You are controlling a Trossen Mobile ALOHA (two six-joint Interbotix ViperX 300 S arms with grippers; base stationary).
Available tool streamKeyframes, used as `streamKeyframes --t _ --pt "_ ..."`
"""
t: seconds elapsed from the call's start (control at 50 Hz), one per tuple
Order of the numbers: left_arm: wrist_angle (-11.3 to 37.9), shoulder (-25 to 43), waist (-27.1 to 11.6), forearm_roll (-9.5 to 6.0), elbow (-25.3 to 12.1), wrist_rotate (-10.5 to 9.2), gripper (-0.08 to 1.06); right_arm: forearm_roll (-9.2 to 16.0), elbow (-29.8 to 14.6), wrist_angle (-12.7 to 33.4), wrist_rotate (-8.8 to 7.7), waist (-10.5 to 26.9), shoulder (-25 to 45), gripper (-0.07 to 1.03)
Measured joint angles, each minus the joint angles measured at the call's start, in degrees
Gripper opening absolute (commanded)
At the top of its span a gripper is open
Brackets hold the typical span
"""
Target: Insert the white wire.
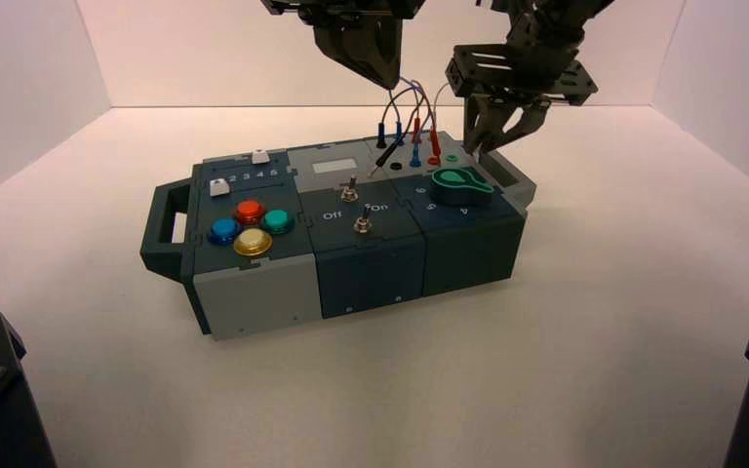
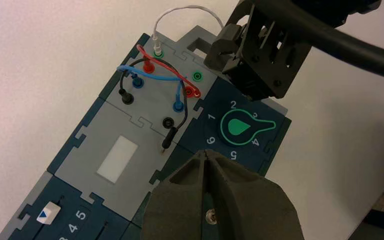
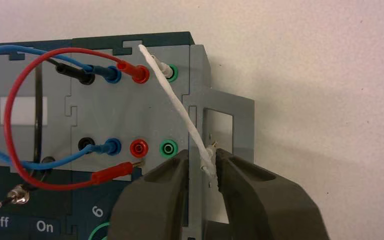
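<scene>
The right gripper (image 3: 203,154) was over the box's side handle (image 3: 243,111), its fingers apart with the loose plug (image 3: 209,157) of the white wire (image 3: 177,105) between them. The wire's other end stood in a green-ringed socket (image 3: 174,74) (a second green socket (image 3: 168,148) sat open nearby), while the left gripper (image 2: 206,152) hung above the box (image 2: 130,115), fingers closed.

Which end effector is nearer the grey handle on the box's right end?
Right. The right end effector is at the grey handle, over its side nearest the sockets; the left end effector is farther off, above and to the handle's left.
</scene>
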Motion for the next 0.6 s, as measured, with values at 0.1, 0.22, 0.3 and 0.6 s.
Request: streamKeyframes --t 0.1,0.22,0.3,0.6 --pt "0.0 -0.09 0.18 0.0 0.09 -0.09 -0.03 0.0 0.0 0.0 0.09 0.0 0.35 0.13" --pt "0.0 -0.09 0.26 0.0 0.35 0.0 -0.03 -0.09 0.0 -0.09 0.0 -0.09 0.79 0.0" --pt "0.0 0.0 0.35 0.0 0.44 -0.09 -0.03 -0.18 0.0 -0.09 0.09 -0.09 0.79 -0.03" --pt "0.0 0.0 0.44 0.0 0.44 0.0 -0.03 -0.53 -0.35 -0.09 0.09 -0.09 0.88 -0.03"
